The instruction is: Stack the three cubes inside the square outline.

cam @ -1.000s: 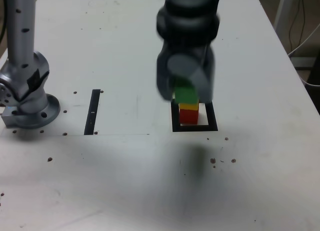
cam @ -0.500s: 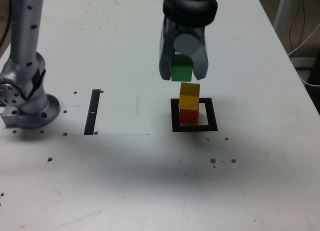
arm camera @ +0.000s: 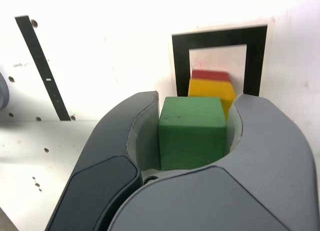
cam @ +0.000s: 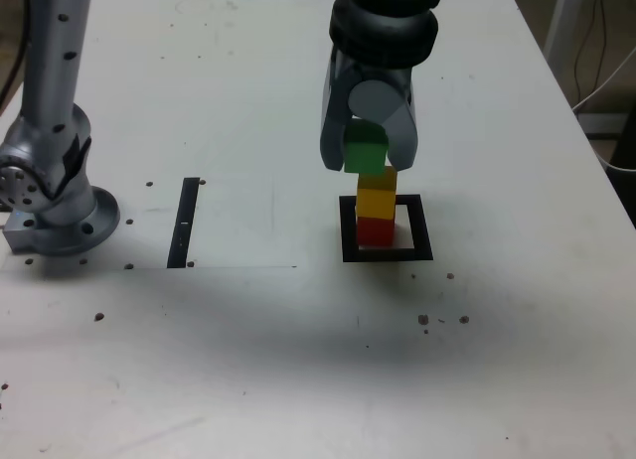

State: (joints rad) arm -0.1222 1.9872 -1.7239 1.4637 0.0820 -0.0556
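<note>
Between the curved, smooth grey fingers of the gripper, the matte green cube sits clenched, hanging above and a little toward the exterior view's left of the stack. Beneath it, the yellow cube rests squarely on the red cube, both blunt-edged blocks standing inside the square outline, a thick flat black border around a white centre on the pale table. Farther toward the table's left edge in the exterior view lies a narrow black strip.
</note>
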